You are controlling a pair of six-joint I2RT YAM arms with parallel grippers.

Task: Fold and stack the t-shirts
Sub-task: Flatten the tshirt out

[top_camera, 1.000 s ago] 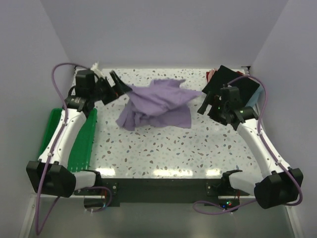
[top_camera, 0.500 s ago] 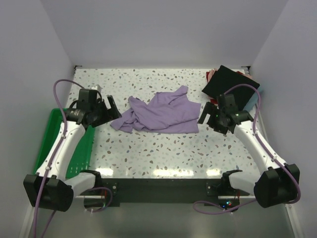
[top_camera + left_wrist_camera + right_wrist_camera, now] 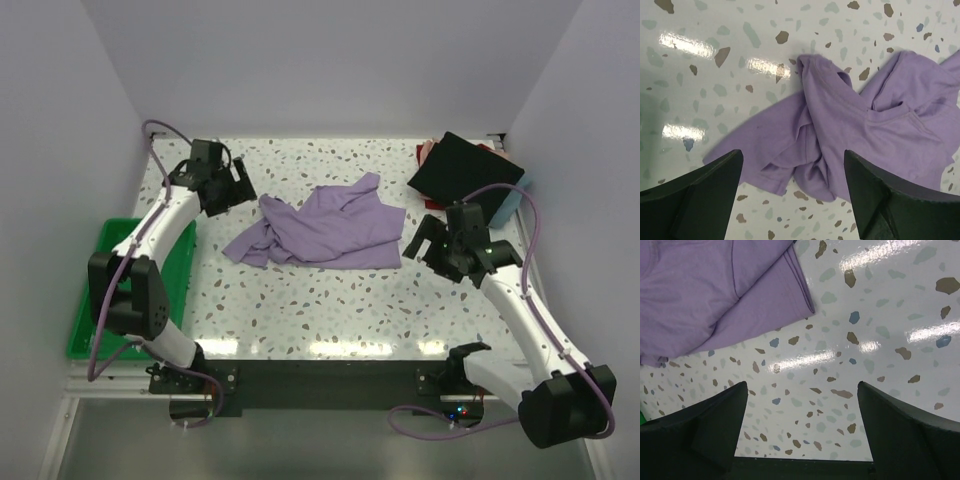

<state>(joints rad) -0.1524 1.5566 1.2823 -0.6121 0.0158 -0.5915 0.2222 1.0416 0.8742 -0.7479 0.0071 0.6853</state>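
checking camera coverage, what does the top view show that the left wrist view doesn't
Only the top view: the folded pile topped by a black shirt at the far right corner, the green tray at the left edge, and the right arm.

Only the left wrist view: the left arm's fingers spread wide with nothing between them, and the folds and seams of the purple shirt up close.

Both: the purple shirt lying crumpled and unfolded on the speckled table.
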